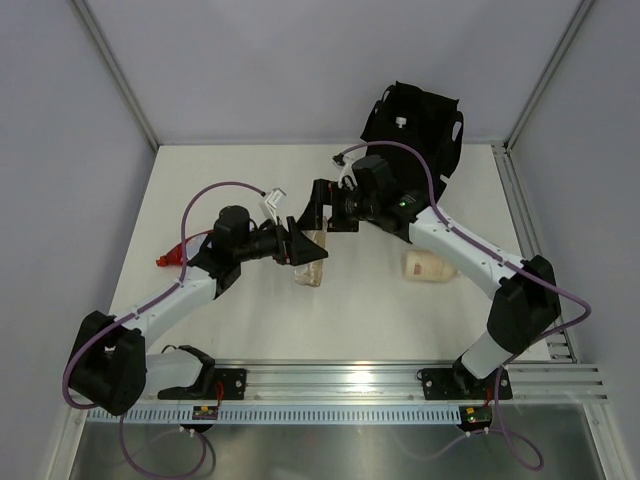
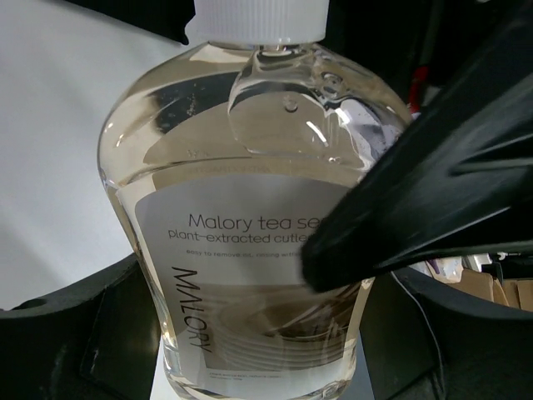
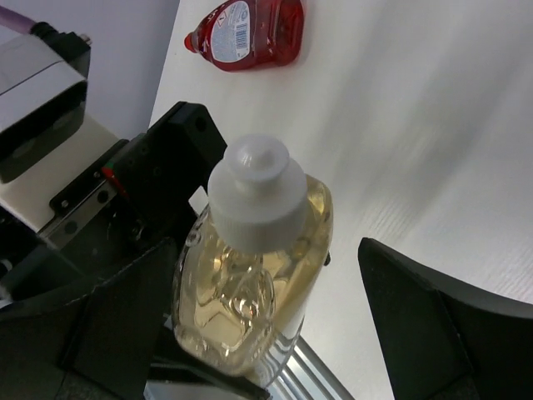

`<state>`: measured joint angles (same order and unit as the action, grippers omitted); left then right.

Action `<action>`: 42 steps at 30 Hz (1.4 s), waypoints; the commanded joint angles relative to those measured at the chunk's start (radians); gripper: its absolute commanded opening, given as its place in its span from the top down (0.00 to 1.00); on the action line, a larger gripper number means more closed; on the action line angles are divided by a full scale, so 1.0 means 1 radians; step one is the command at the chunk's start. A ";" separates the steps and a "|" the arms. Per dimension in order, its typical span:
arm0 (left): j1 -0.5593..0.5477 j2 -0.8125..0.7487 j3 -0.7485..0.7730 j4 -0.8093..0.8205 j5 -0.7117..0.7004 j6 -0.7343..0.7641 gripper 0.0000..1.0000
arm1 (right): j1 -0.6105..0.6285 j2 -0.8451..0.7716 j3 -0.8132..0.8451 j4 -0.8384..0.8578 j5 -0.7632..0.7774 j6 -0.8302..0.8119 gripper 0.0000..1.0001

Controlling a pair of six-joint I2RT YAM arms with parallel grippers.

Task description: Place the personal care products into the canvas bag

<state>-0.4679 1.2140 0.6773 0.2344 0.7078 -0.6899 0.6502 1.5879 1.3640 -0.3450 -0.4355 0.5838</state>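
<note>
A clear bottle of pale yellow liquid [image 2: 250,167] with a white cap fills the left wrist view. My left gripper [image 2: 241,292] is shut on its body and holds it above the table [image 1: 380,320]. In the top view that bottle [image 1: 311,262] hangs mid-table between both grippers. My right gripper [image 3: 275,333] stands open around the bottle's cap end [image 3: 256,196]; its right finger is clear of the bottle. A beige bottle [image 1: 428,267] lies to the right. A red bottle [image 3: 250,29] lies at the left. The black canvas bag [image 1: 415,120] stands at the back.
A white cap [image 1: 401,122] shows inside the bag's mouth. The red bottle [image 1: 170,258] is partly hidden behind the left arm. An aluminium rail [image 1: 350,380] runs along the near edge, and pale walls enclose the table on three sides.
</note>
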 commanded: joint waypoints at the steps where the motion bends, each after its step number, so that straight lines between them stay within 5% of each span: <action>1: -0.002 -0.024 0.064 0.212 0.067 -0.030 1.00 | 0.026 0.044 0.082 -0.017 0.113 0.050 0.02; 4: -0.002 -0.033 0.064 0.212 0.049 -0.036 1.00 | 0.058 0.073 0.119 -0.022 0.113 0.030 0.09; 8: -0.002 -0.031 0.087 0.183 -0.001 -0.031 0.97 | 0.106 0.073 0.133 -0.008 0.141 -0.022 0.32; 11: 0.000 -0.034 0.097 0.152 -0.063 -0.025 0.80 | 0.108 0.060 0.129 -0.008 0.159 -0.055 0.74; 14: 0.000 -0.036 0.102 0.129 -0.113 -0.023 0.59 | 0.108 0.040 0.129 -0.002 0.132 -0.088 1.00; 15: 0.000 -0.034 0.110 0.109 -0.128 -0.022 0.43 | 0.106 0.035 0.132 -0.002 0.120 -0.110 1.00; 18: -0.002 -0.039 0.113 0.100 -0.122 -0.004 0.17 | 0.069 0.027 0.147 -0.002 0.020 -0.124 1.00; 21: 0.000 -0.050 0.114 0.062 -0.097 0.033 0.01 | -0.016 0.037 0.158 0.030 -0.160 -0.119 1.00; 31: 0.000 -0.136 0.074 -0.079 -0.051 0.174 0.01 | -0.196 0.004 0.188 0.087 -0.384 -0.076 1.00; 42: 0.015 -0.306 0.045 -0.286 -0.186 0.273 0.01 | -0.363 0.049 0.466 0.075 -0.451 0.030 1.00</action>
<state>-0.4633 0.9596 0.7322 -0.0055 0.5797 -0.4675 0.3294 1.6730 1.6672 -0.3935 -0.7788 0.5056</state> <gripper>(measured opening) 0.985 0.612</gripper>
